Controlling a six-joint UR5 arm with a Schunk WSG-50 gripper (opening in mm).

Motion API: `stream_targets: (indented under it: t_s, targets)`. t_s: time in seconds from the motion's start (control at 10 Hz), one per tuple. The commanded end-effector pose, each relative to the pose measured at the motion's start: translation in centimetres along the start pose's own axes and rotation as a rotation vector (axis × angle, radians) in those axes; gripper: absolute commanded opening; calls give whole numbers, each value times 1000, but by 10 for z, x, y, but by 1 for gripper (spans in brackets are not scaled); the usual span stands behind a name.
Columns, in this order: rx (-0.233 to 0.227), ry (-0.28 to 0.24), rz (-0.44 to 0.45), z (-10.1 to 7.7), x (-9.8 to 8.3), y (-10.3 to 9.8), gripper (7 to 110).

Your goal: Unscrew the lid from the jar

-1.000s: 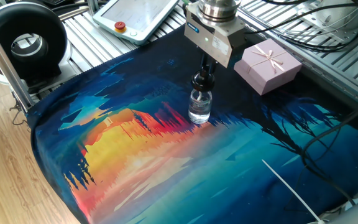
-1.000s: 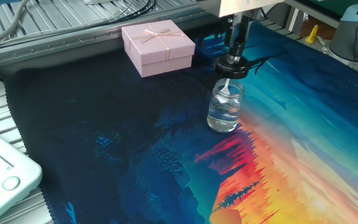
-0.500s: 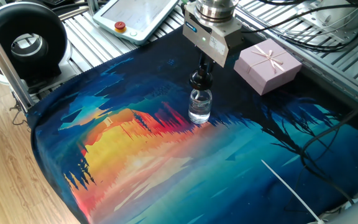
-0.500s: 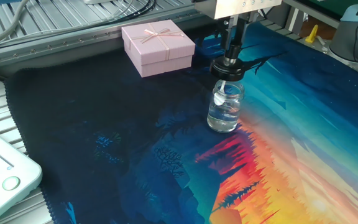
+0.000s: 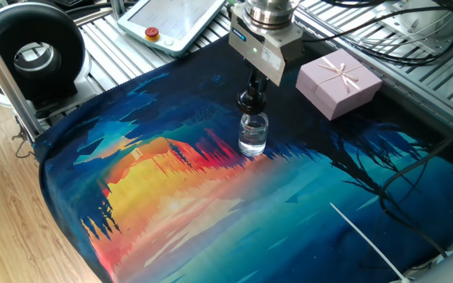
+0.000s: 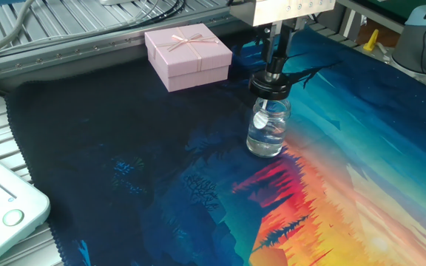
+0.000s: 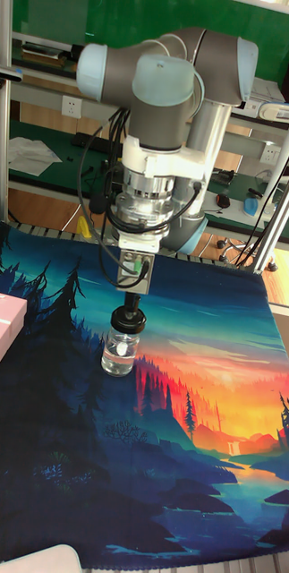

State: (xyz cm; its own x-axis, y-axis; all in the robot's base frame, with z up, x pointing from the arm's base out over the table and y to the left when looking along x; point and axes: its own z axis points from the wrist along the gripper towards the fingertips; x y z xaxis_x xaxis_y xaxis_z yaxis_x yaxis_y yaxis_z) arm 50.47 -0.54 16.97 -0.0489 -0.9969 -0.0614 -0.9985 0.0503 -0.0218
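Gripper (image 5: 251, 93) straight above the jar (image 5: 252, 134), jaws pinching the black lid (image 5: 249, 101) on its neck. Jar upright mid-bench on the printed cloth (image 5: 211, 204), pink gift box (image 5: 338, 82) well apart. No legible writing on any of it.

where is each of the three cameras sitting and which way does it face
One fixed view: high at one side of the table, looking down across the jar toward the pink box; shows the gripper and wrist.
The other fixed view: opposite side, box nearer, facing the lid; only the fingers show.
Tall fixed view: low at the table's end, facing the whole arm.
All share jar, lid and gripper.
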Motion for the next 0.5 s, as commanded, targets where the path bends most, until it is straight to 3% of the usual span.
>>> stream_targets:
  t_s: [0.0,0.2,0.4]
  targets:
    - [-4,-12,30,0,-5,-1,7]
    - [-6,0,81,1,-2,-1,7]
    - [-28,50,208,1,10,6,7]
